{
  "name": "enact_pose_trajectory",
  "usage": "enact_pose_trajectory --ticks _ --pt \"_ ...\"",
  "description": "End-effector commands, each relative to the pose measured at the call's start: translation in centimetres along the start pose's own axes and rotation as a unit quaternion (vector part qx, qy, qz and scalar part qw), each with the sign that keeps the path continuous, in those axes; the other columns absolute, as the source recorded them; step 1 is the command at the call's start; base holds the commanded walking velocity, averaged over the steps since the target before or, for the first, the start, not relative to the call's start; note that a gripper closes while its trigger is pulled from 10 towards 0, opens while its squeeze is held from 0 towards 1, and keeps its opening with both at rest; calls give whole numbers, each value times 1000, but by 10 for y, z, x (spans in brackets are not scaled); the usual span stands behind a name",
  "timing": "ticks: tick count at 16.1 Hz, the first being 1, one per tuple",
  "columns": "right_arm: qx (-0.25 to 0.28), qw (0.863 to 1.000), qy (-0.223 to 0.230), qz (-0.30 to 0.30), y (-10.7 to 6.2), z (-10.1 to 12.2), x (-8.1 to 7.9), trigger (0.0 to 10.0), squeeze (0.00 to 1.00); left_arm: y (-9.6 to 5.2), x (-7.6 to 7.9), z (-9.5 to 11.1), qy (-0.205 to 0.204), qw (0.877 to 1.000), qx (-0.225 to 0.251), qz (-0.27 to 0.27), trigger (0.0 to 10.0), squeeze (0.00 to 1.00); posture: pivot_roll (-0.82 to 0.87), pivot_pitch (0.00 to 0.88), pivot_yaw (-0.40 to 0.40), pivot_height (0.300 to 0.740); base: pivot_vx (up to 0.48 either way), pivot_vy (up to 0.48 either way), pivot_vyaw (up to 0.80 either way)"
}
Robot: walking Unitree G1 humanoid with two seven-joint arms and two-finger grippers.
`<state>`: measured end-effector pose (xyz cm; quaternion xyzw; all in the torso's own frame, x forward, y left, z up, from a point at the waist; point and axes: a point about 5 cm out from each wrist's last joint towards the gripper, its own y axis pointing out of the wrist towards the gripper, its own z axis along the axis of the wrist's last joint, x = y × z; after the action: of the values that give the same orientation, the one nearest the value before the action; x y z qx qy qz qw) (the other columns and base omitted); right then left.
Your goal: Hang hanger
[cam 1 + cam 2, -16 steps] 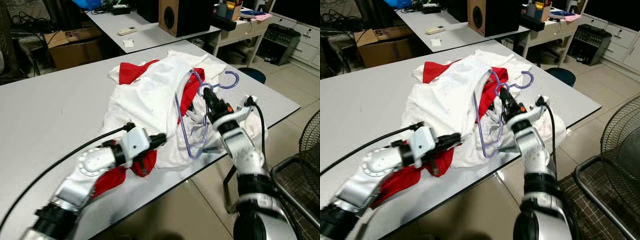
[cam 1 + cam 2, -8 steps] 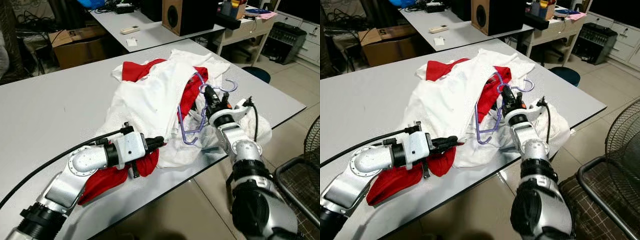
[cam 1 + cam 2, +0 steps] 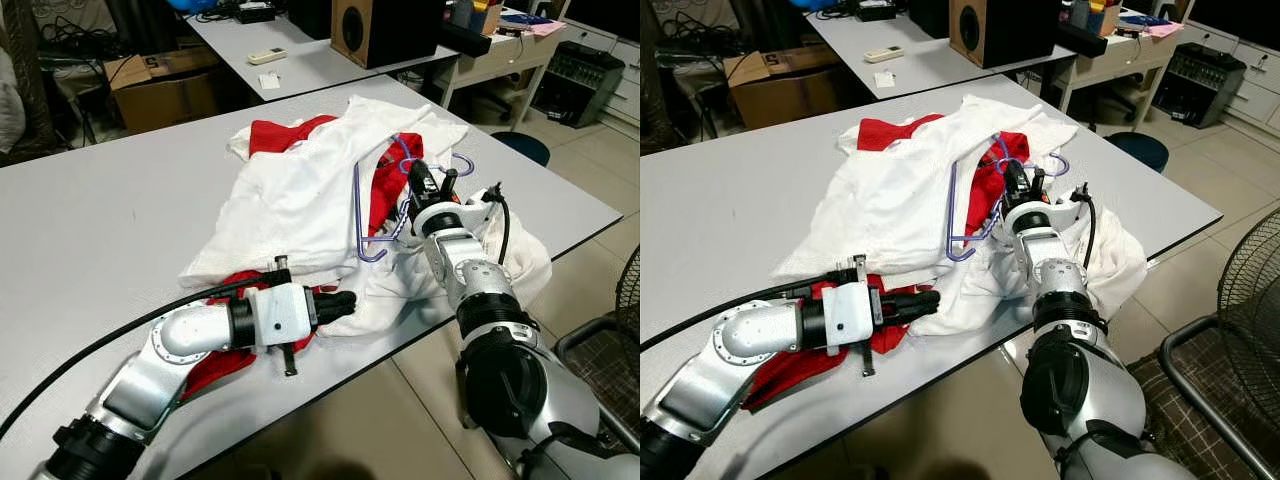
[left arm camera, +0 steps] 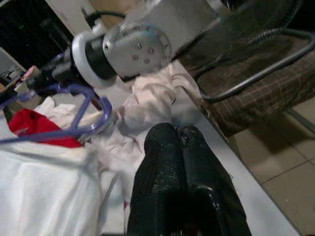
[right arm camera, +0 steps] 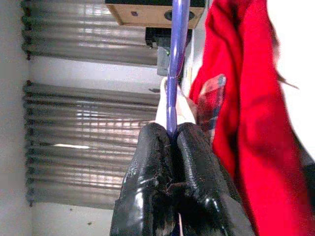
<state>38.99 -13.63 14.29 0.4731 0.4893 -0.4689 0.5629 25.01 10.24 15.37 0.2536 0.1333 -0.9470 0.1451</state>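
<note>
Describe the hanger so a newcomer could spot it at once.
On the grey table lies a heap of white and red clothes. At its right side the right gripper pinches the hanger, a thin purple wire frame, the only purple thing there.

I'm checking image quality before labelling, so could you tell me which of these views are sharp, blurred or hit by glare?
Left and right eye views: evenly lit and sharp on the purple hanger and white garment. Left wrist view: soft, the left gripper near and dark. Right wrist view: bright blinds behind wash out the background, and the red cloth is blurred beside the right gripper, shut on the hanger.
</note>
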Motion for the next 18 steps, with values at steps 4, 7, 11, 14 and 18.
enact_pose_trajectory --ticks 4,7,11,14,18 --pt "-31 998 -49 22 2 -1 -7 10000 0 1 -3 -13 4 999 -42 28 10000 0 148 28 7 740 0 0 0" --pt "-73 988 -133 31 -6 -1 0 10000 0 11 -6 -19 -11 997 -43 65 10000 1000 124 7 -2 740 0 0 0" --pt "-110 969 -209 66 -21 -1 -2 10000 0 17 -16 -22 -9 995 -31 92 10000 1000 78 0 6 740 0 0 0" --pt "-136 955 -248 94 -29 -3 -11 10000 0 28 -18 -29 12 996 -48 77 10000 1000 61 0 9 740 0 0 0" --pt "-132 952 -258 97 -32 3 -18 10000 0 43 -26 -46 47 988 -98 113 10000 0 44 0 12 740 0 0 0"
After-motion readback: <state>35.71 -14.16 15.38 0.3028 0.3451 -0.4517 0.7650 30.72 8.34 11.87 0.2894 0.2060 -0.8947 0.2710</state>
